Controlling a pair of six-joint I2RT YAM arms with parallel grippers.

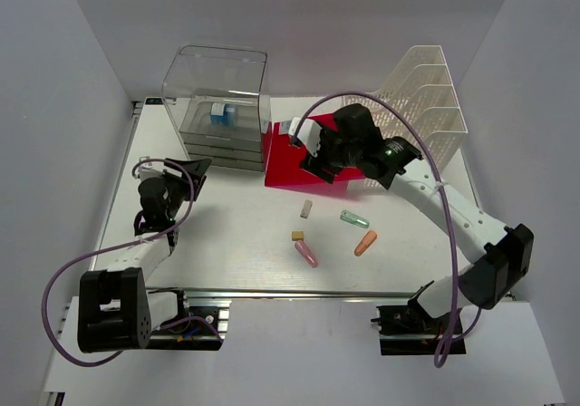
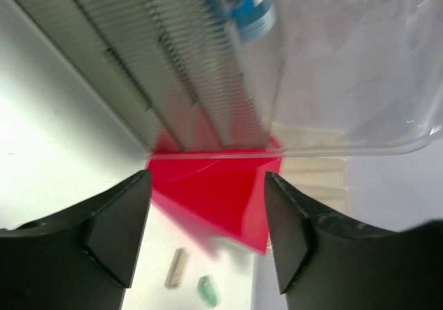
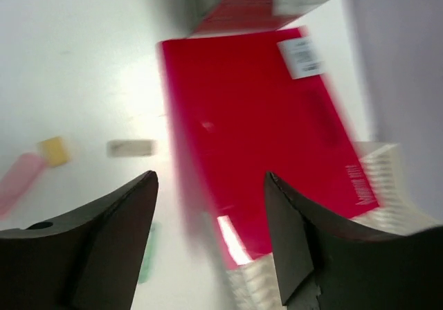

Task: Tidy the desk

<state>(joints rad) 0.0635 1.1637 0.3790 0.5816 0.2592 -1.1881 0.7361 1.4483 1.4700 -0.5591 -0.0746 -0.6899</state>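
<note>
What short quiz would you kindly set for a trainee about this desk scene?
1. True or false: the red folder stands inside the mesh file rack.
2. How many small loose items lie on the desk in front of the folder? A three, B five, C eight.
3. Which hand is above the folder?
Key: 1 false; 2 B; 3 the right hand.

The matt desk [image 1: 236, 243] is edged by a metal rail [image 1: 299, 292]; the drawer box [image 1: 215, 84] is moulded in clear, glossy plastic.
</note>
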